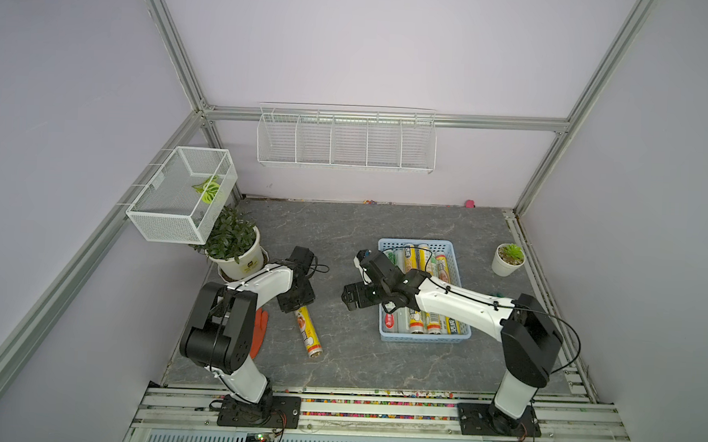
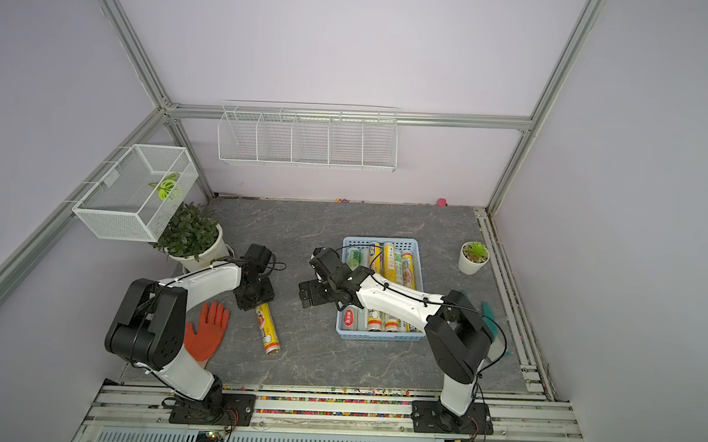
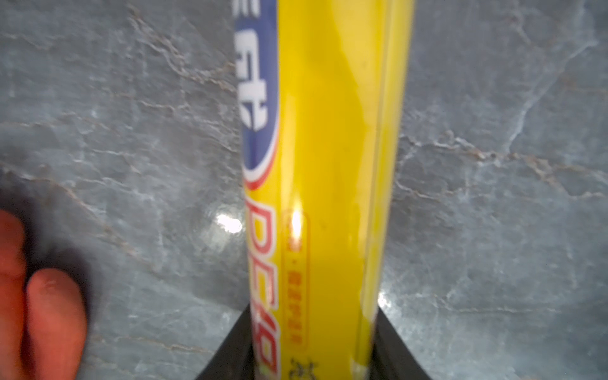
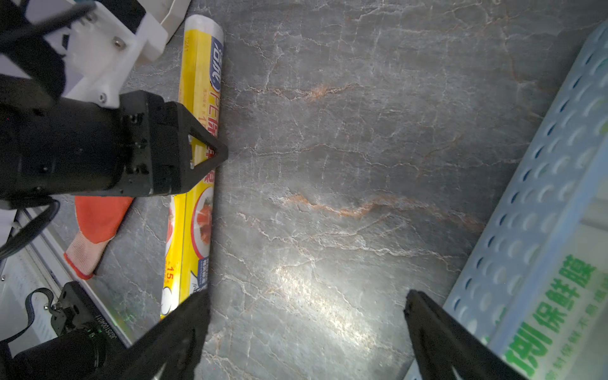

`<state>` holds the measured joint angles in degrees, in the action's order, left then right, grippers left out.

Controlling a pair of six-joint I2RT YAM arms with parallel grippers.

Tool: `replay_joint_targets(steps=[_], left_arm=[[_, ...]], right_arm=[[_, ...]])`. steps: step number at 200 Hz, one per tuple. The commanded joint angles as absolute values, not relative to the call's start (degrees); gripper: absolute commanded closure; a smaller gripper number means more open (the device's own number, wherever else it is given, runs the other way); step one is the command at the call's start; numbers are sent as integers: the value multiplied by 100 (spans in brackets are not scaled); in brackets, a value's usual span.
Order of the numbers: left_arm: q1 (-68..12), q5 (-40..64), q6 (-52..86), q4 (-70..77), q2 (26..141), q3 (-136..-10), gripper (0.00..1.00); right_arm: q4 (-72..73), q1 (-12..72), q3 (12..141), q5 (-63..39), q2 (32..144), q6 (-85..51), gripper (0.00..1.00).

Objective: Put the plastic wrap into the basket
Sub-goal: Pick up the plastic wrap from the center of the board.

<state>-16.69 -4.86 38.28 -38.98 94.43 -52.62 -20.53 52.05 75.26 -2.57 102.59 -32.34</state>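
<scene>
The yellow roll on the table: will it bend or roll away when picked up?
The yellow roll looks like a stiff tube, so it probably stays straight. It is round and glossy, so it might roll if pushed, or slip in the left hand gripping it.

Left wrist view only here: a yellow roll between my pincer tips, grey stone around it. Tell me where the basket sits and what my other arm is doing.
Observer: The light blue basket sits on the table to the right of the yellow roll, apart from it.
Operator: Say what's in it.
Observer: Several rolls, yellow and whitish with green print, lie side by side. The right arm covers part of them, so I have no count.
Operator: Report the right pincer.
Observer: The right pincer hangs open and empty over bare table, between your roll and the basket.
</scene>
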Motion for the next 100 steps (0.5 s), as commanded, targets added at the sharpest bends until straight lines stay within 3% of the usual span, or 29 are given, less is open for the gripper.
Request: replay_joint_targets(steps=[1,67,83,100], left_arm=[[-1732,2,3806,-3862,9634,-4987,62],[-2434,-200,3775,-4388,8863,-5748,73],[-2734,-466,3635,-4400,8683,-5937,91],[-2941,-571,3628,-4545,8571,-6196,90]], right_arm=[[-2025,5205,7440,-185,10003,-3263,2],[-1884,5186,7093,439,9395,-3239,3],[-1847,5177,6930,738,9169,-3320,2],[-1883,5163,6734,1244,8886,-3507,3]])
